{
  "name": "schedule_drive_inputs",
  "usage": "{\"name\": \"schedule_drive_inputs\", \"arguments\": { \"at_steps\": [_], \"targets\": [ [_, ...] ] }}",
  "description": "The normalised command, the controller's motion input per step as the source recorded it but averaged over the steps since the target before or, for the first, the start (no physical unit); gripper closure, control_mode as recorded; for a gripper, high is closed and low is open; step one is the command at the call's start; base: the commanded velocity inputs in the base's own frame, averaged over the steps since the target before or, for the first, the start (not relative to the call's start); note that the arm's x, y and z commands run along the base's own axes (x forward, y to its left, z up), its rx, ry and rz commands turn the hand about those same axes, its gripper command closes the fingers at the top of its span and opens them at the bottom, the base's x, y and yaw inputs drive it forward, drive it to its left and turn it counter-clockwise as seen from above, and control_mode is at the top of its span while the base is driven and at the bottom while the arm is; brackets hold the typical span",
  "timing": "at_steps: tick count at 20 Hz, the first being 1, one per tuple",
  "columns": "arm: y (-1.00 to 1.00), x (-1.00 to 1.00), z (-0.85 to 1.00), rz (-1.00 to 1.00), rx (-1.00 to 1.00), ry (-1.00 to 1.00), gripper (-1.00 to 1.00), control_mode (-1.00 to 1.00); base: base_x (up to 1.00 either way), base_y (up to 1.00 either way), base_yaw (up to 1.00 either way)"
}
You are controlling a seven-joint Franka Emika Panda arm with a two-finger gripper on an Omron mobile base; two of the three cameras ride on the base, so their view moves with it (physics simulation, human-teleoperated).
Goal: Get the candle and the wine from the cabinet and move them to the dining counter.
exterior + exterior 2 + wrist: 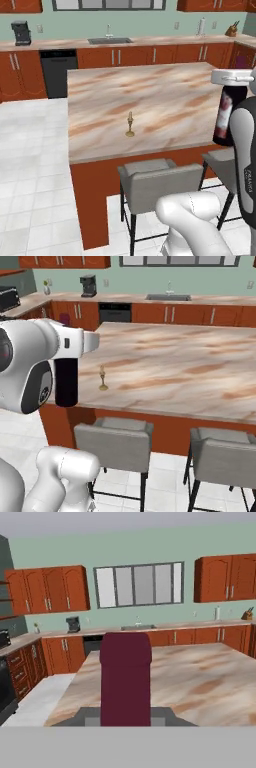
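Working from the left of the left base view, you have the candle [130,124] already standing upright on the dining counter [165,95], near its near edge and left of centre, with a grey stool [150,182] tucked below that edge. Further right, the wine [226,117] hangs upright from the claw [231,77], which is clenched on the bottle's neck; the hand view confirms this, with the maroon capsule [125,679] rising between the finger tips. The bottle's long axis runs vertical, neck up and base down, the label facing roughly toward the left base camera. The relation that governs the coming move is this: the bottle's base appears to hang well short of the counter's near edge, above the height of the top, so in my judgement you must carry it forward over the counter before lowering. The candle stands well apart, to the left, clear of that path.
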Motion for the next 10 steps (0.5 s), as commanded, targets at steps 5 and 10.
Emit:
{"name": "schedule_drive_inputs", "arguments": {
  "at_steps": [5, 10],
  "targets": [
    [0.00, 0.00, 0.00, 0.00, 0.00, 0.00, 1.00, 1.00, 0.49, -0.67, -0.27],
    [0.00, 0.00, 0.00, 0.00, 0.00, 0.00, 1.00, 1.00, 0.25, -0.34, -0.21]
  ]
}}
